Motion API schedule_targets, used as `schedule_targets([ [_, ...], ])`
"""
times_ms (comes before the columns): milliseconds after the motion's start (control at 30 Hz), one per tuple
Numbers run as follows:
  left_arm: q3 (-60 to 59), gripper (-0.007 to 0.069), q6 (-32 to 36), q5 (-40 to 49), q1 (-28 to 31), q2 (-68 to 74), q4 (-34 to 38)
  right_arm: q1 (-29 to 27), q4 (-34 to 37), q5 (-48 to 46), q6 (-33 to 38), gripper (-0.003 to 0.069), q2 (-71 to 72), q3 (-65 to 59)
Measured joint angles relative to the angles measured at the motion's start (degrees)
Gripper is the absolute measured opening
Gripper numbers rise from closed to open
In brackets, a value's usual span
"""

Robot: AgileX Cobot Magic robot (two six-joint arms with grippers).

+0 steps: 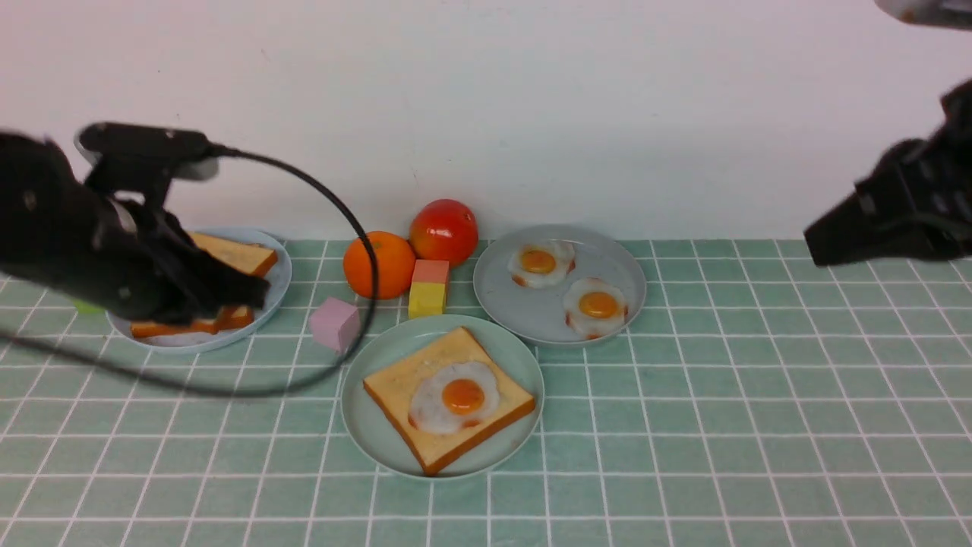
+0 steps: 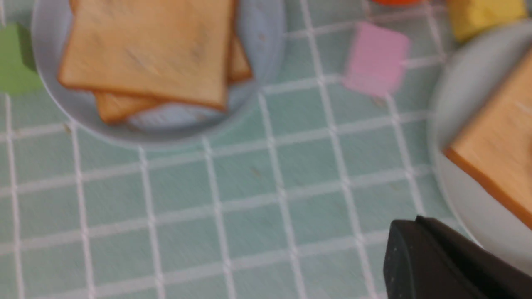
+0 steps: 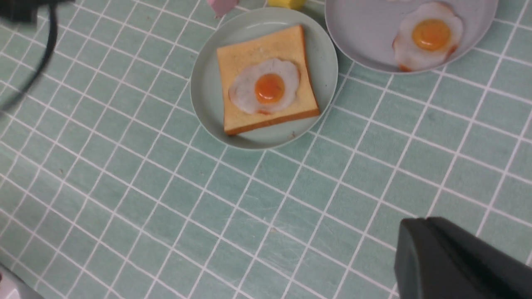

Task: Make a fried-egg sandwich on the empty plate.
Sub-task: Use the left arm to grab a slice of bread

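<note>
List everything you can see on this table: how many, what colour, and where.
mint-green plate: one, centre front.
toast slice: one, tan, on that plate.
fried egg: one, white with orange yolk, on that toast.
grey plate: one, behind-right of centre, holding two more fried eggs.
pale blue plate: one, left, holding two overlapping toast slices.
orange: one, orange, behind centre.
tomato: one, red, beside the orange.
pink cube: one, between the mint-green and pale blue plates.
block stack: one, red on yellow, before the tomato.
green block: one, beside the pale blue plate.
left gripper: black, shut, near the pale blue plate.
right gripper: black, shut, raised far right.
</note>
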State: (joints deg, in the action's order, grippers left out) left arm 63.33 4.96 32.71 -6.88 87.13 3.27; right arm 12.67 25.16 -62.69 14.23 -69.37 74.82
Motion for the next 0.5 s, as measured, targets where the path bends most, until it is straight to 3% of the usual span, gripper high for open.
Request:
schedule_targets([
  [133, 7.9, -0.0013, 8.48, 0.57, 5.68, 8.38, 7.96, 0.0, 0.0, 1.47, 0.63, 0.0022, 2.4, -3.24],
  [267, 13.67, 0.0025, 12.07, 0.4, 6.82, 15.93, 8.36, 0.0, 0.0, 1.47, 0.63, 0.0024, 2.53, -4.14],
  [400, 18.87, 0.0167, 13.79, -1.62, 6.82, 22.76, 5.64, 0.0, 0.0, 1.47, 0.67, 0.0029, 2.53, -4.2],
  [467, 20.11, 0.0277, 13.84, -4.71, 6.82, 25.8, 3.86, 0.0, 0.0, 1.47, 0.67, 0.0034, 2.53, -4.2],
  [500, 20.1, 0.0283, 13.9, -5.33, 6.82, 26.02, 3.6, 0.0, 0.0, 1.47, 0.67, 0.0034, 2.53, -4.2],
])
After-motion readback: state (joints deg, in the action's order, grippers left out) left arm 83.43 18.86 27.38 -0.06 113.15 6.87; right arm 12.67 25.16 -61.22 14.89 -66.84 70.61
